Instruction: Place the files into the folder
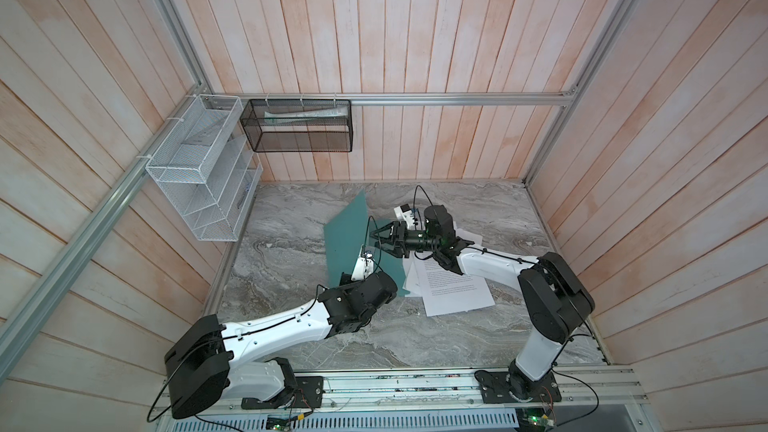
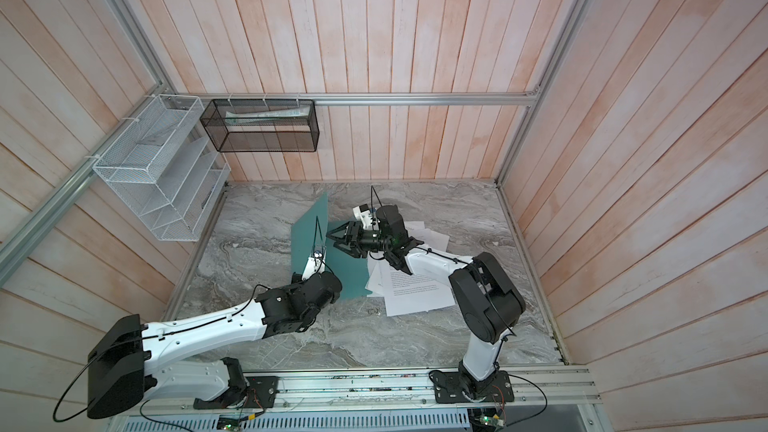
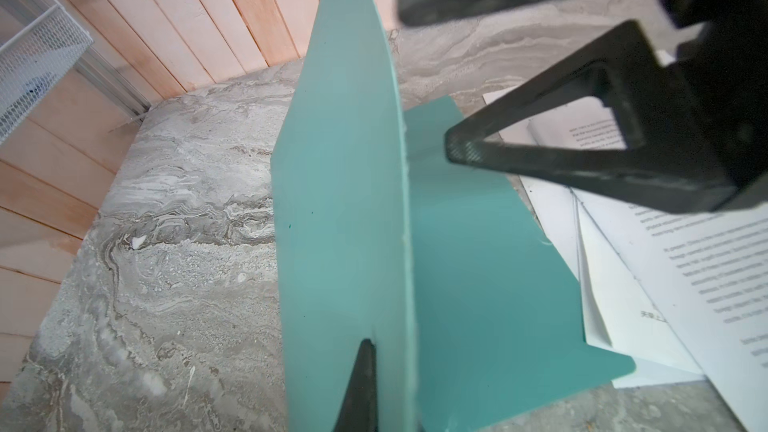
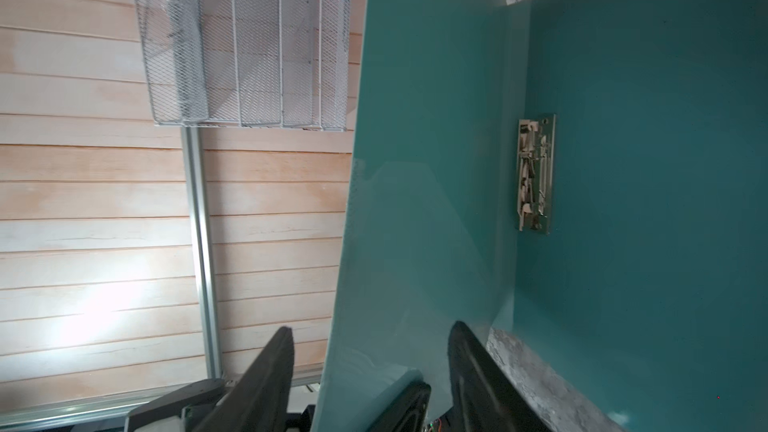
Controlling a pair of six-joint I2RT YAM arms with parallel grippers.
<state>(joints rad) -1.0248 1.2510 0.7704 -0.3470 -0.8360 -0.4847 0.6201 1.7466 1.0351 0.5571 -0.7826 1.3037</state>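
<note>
At centre frame, the flat teal-green folder [image 1: 347, 238] is propped open, its raised cover clamped by the left gripper [image 3: 374, 371]. The right gripper [image 1: 376, 241] is spread apart around that cover's edge. The white printed paper files [image 1: 455, 290] are spread just right of it.

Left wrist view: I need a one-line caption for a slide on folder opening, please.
Left end effector pinches the raised teal folder cover upright; right end effector open beside it, files waiting.

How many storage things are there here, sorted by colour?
Teal: 1, the folder, standing open on the table.
White: 1, the wire rack on the wall.
Black: 1, the mesh basket on the rail.
Total: 3.
</note>
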